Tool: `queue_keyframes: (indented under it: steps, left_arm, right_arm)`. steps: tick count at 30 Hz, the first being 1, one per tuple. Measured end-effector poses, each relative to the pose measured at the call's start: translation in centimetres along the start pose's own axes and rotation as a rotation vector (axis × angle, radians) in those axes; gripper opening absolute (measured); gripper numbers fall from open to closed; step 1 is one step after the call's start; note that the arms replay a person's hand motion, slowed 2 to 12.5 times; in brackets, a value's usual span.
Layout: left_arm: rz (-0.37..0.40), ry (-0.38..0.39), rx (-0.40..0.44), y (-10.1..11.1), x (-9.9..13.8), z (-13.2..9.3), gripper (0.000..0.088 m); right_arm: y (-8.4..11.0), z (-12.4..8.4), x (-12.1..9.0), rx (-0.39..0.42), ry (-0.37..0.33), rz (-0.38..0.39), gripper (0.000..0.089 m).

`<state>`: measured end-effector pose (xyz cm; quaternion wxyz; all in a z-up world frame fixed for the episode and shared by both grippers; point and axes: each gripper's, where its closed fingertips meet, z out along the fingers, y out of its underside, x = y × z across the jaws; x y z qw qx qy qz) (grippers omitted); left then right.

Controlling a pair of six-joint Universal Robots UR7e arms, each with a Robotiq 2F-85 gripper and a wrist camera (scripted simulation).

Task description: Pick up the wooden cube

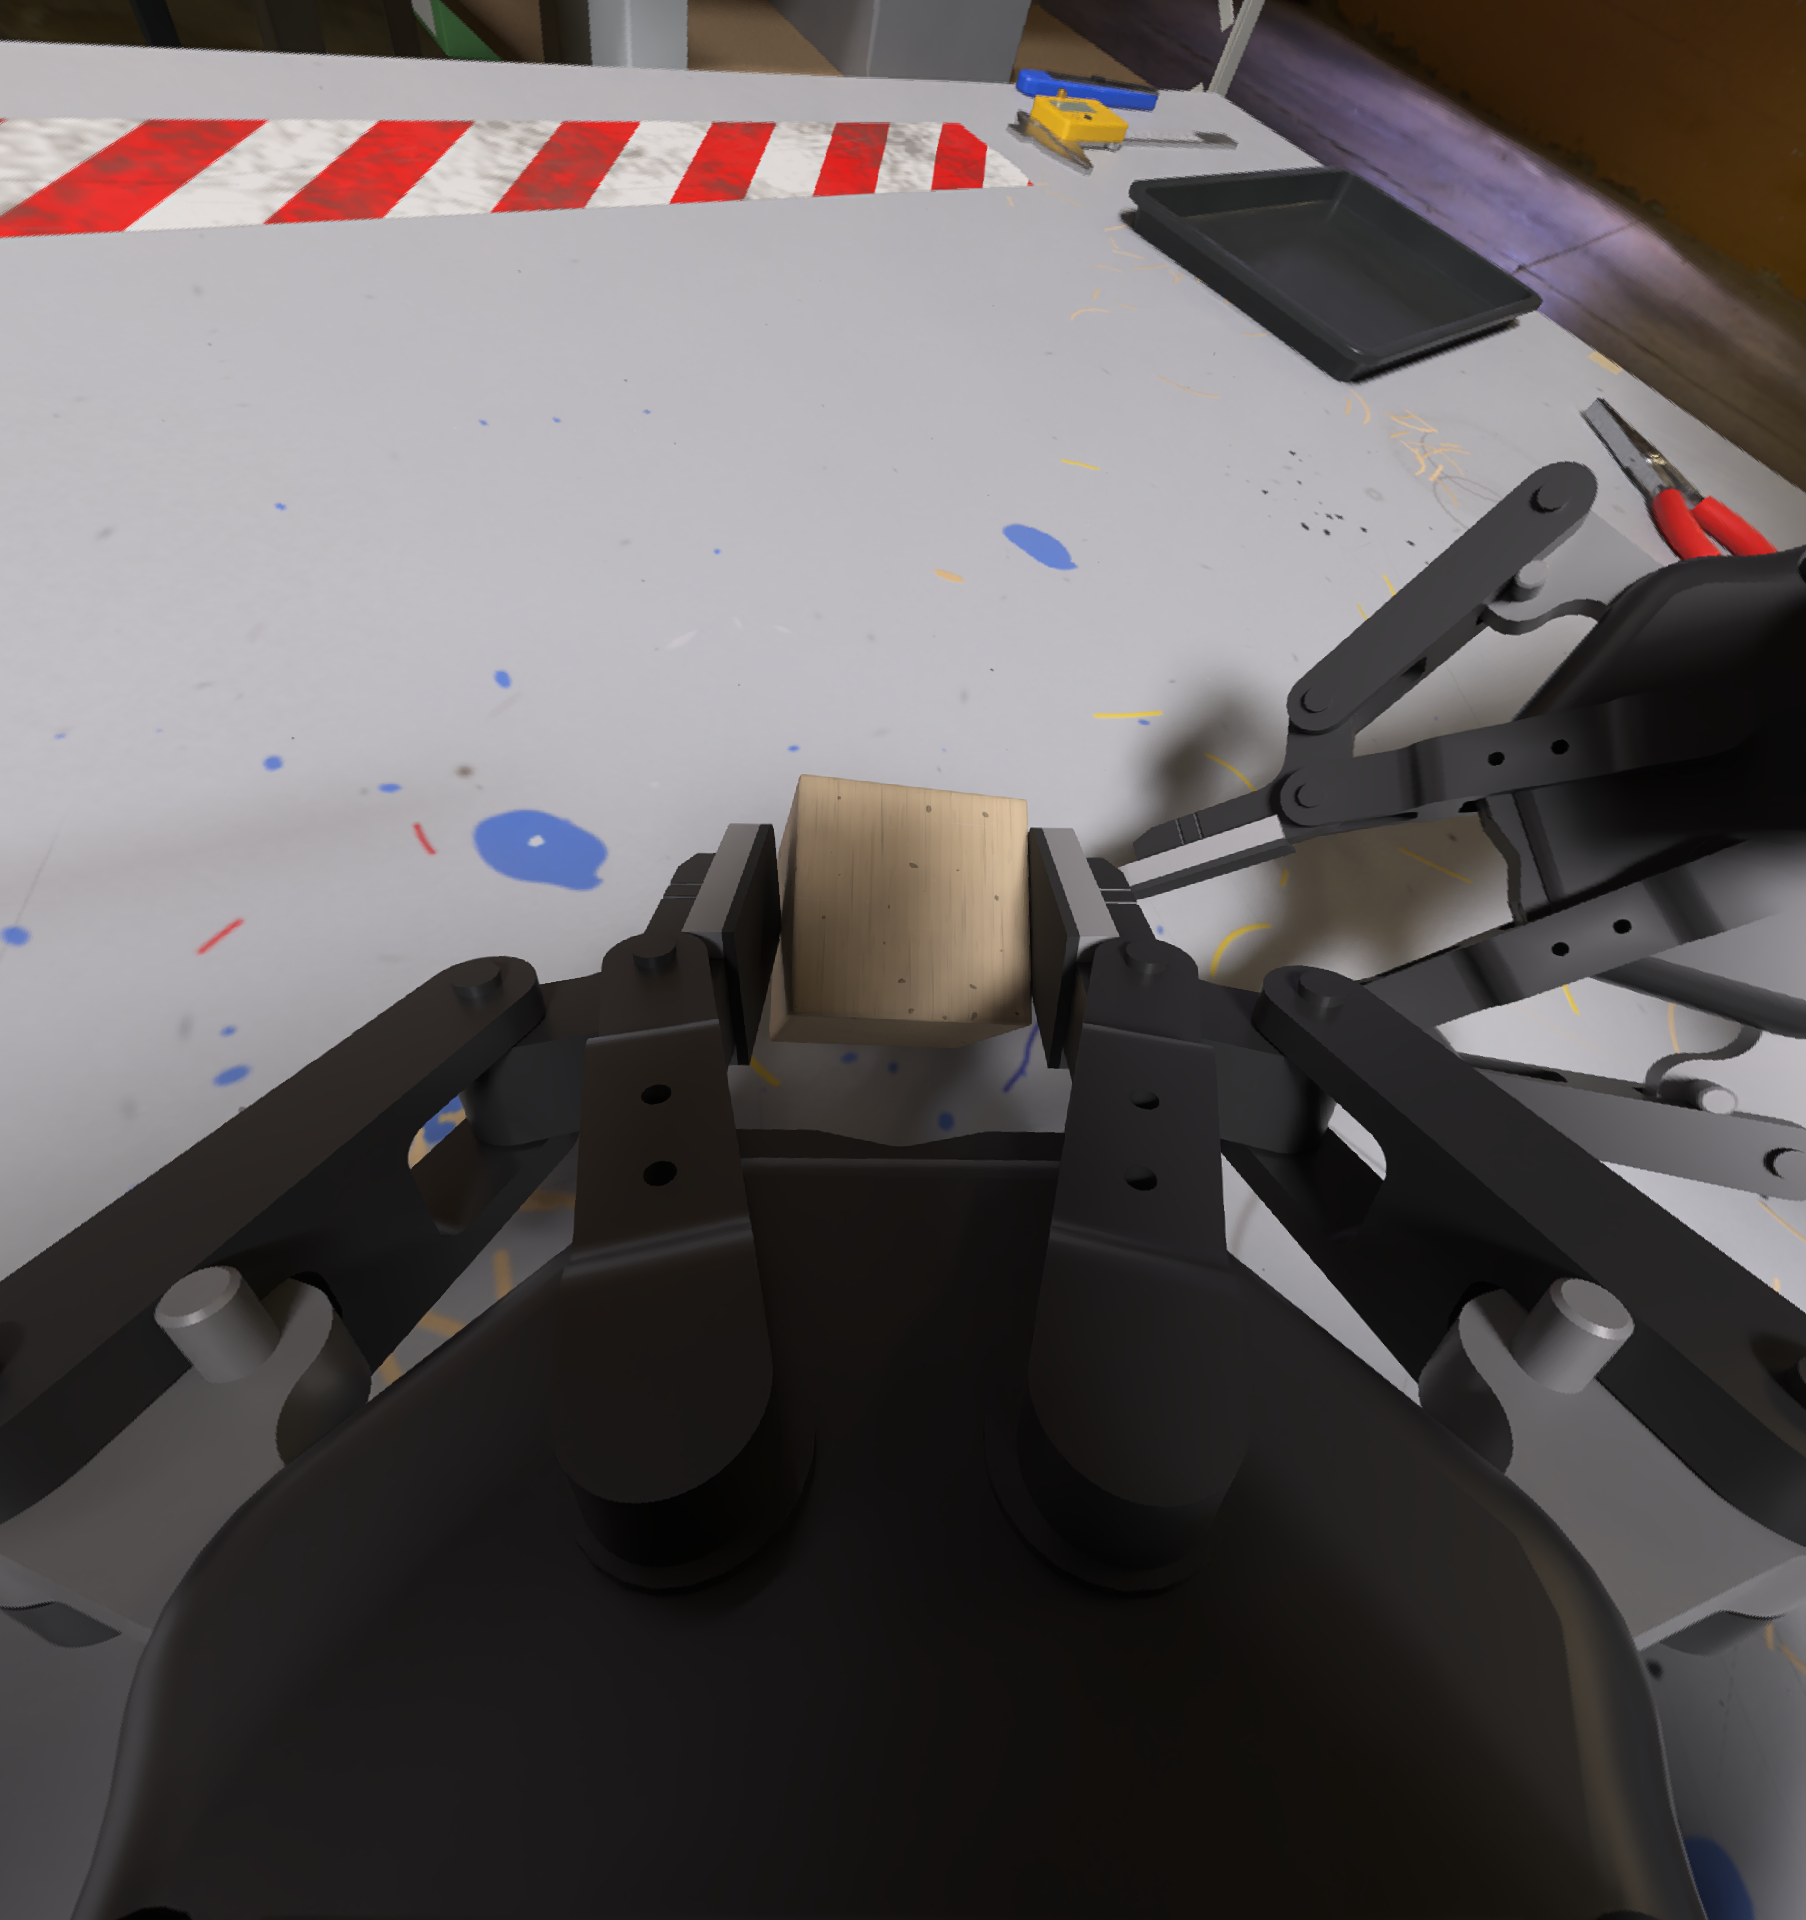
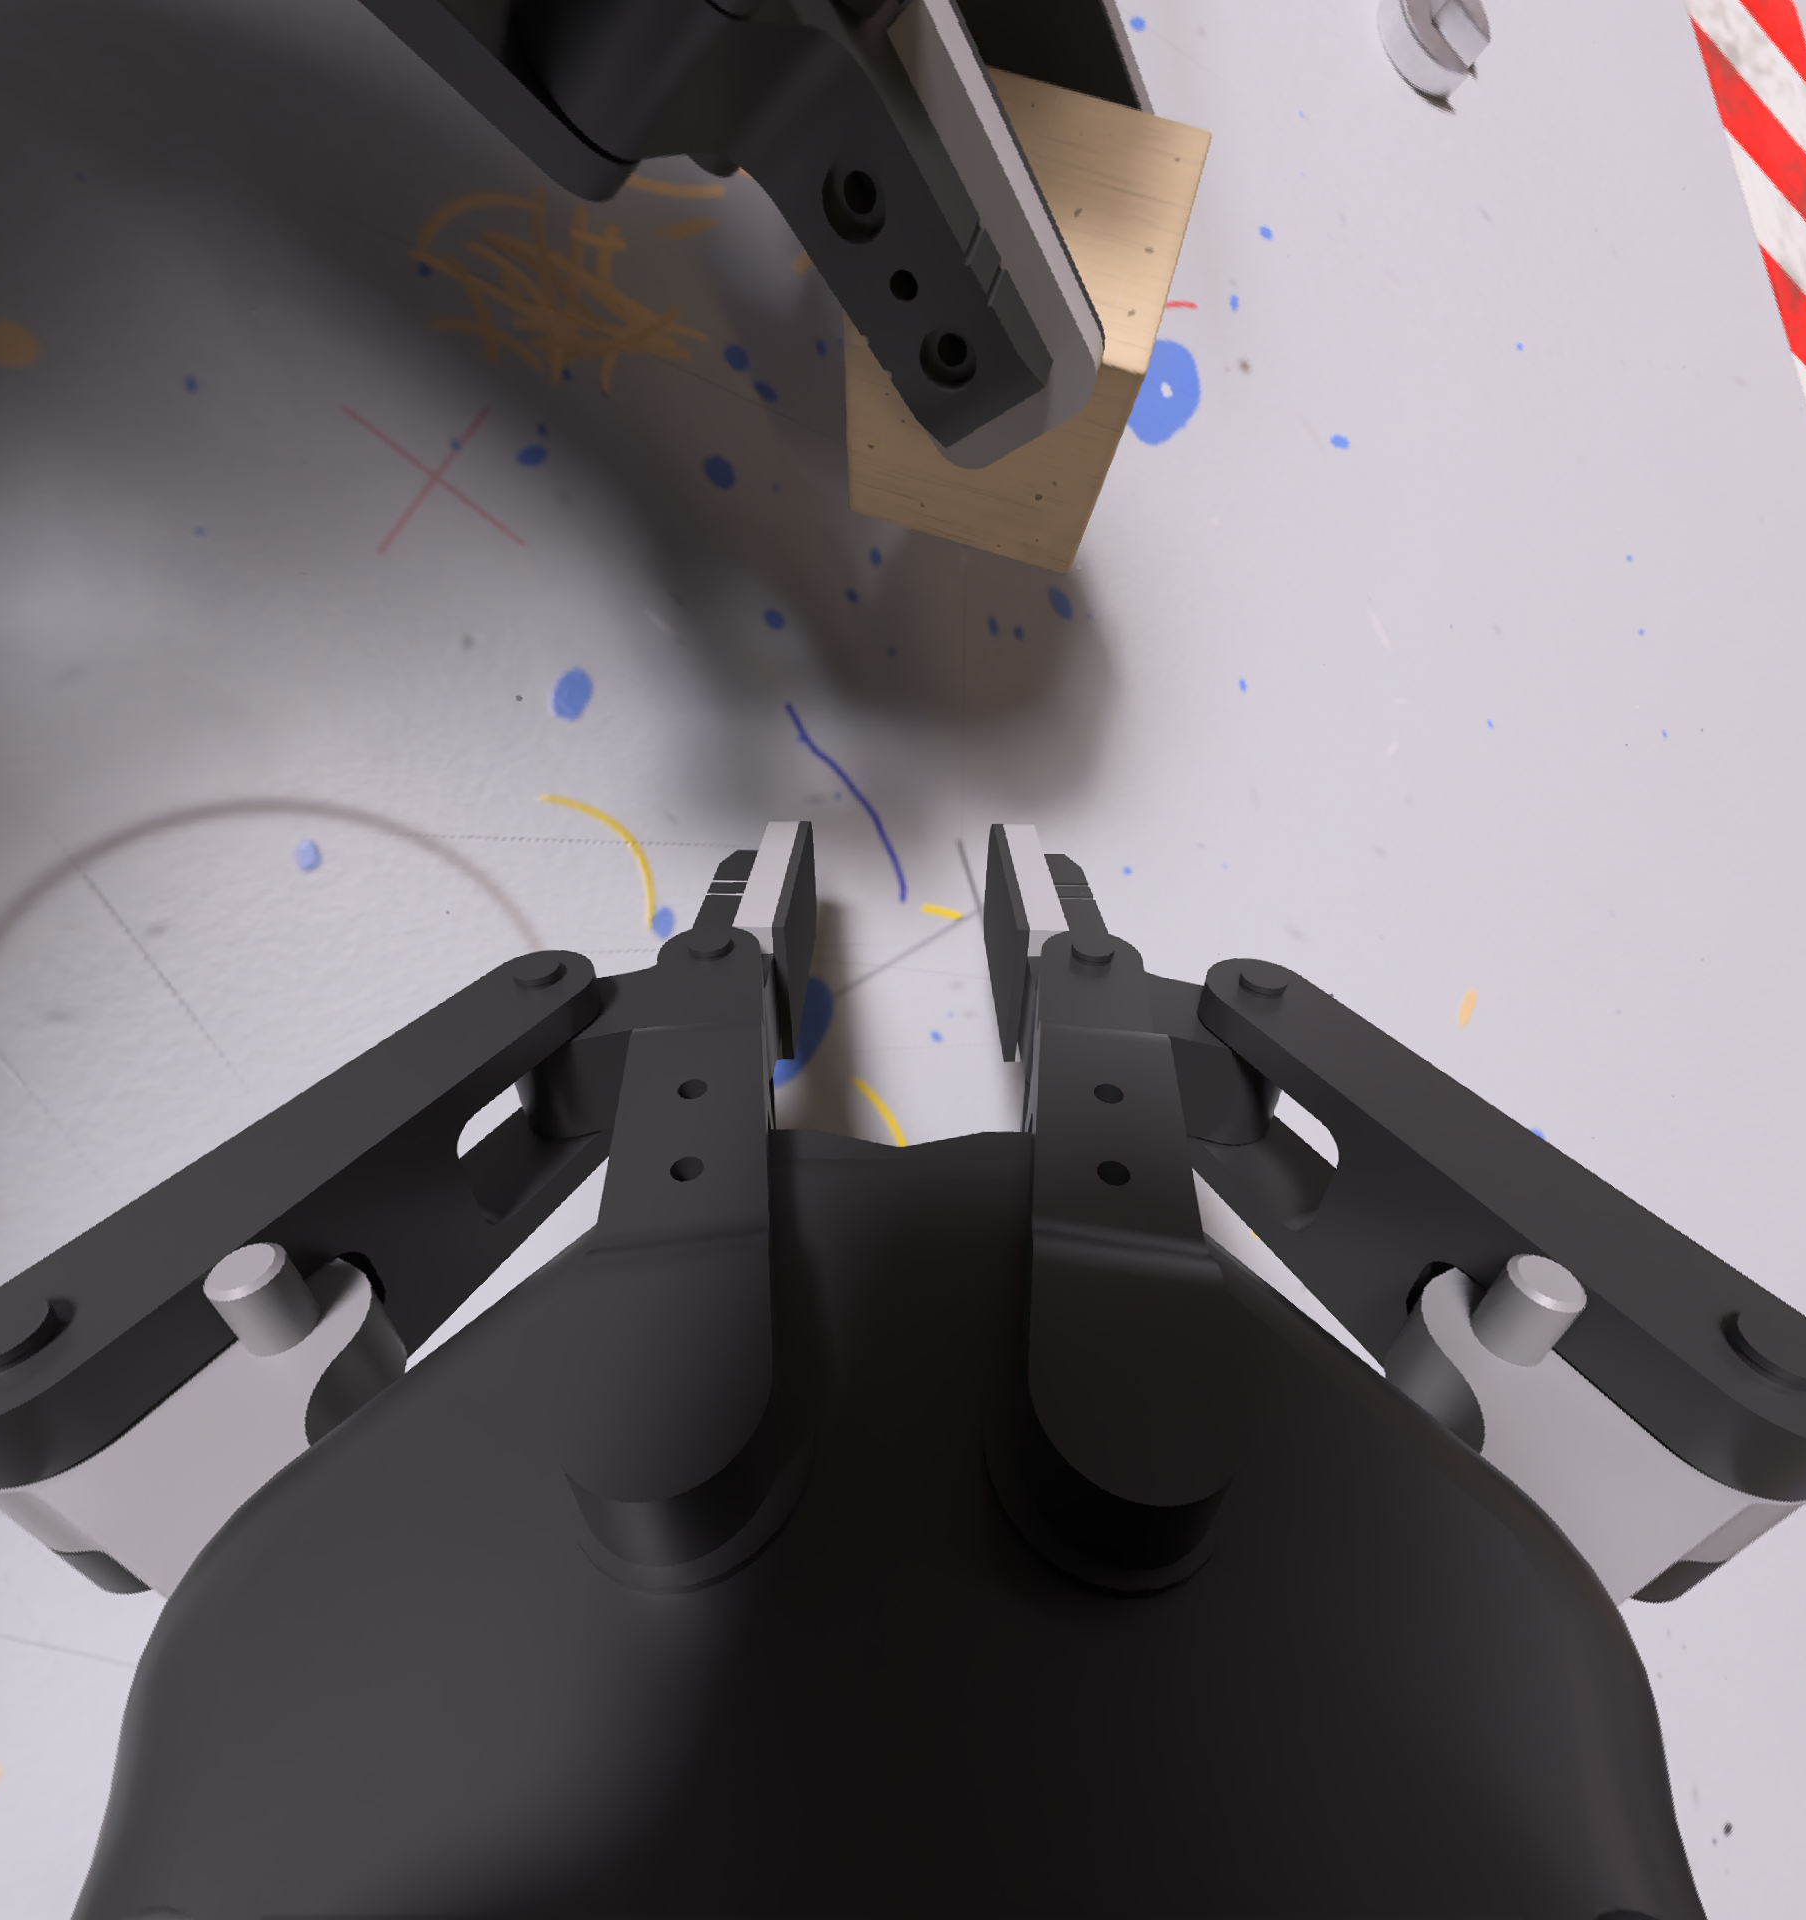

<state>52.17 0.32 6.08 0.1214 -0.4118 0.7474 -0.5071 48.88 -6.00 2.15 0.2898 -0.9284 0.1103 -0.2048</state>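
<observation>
The wooden cube point(image 1: 904, 914) sits between the two pads of my left gripper point(image 1: 901, 844), which is shut on its left and right sides. In the right wrist view the cube point(image 2: 1122, 260) hangs above the grey table point(image 2: 1398, 727), with a soft shadow under it, and one left finger point(image 2: 940, 312) lies across it. My right gripper point(image 2: 899, 836) is open with a narrow gap and holds nothing. It hovers close over the table, a little short of the cube. It also shows in the left wrist view point(image 1: 1164, 847), just right of the cube.
A black tray point(image 1: 1335, 270) lies at the far right, with red-handled pliers point(image 1: 1688, 520) nearer along the table's right edge. A yellow tool point(image 1: 1075, 120) and a blue one point(image 1: 1086, 88) lie at the far corner. A red-and-white striped band point(image 1: 463, 171) runs along the back. A metal bolt point(image 2: 1434, 42) lies beyond the cube.
</observation>
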Motion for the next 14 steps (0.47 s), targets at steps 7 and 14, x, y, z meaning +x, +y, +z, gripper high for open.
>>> queue_keyframes:
  steps: [7,14]
  left_arm:
    - [0.012,0.019,0.010,-0.08,0.32,-0.11,0.0423]
    - [0.014,0.032,0.023,-0.19,0.46,-0.24,0.0423]
  right_arm:
    - [0.27,0.15,0.06,-0.025,0.011,-0.004,0.0264]
    - [0.56,0.25,-0.20,-0.046,0.010,-0.003,0.0221]
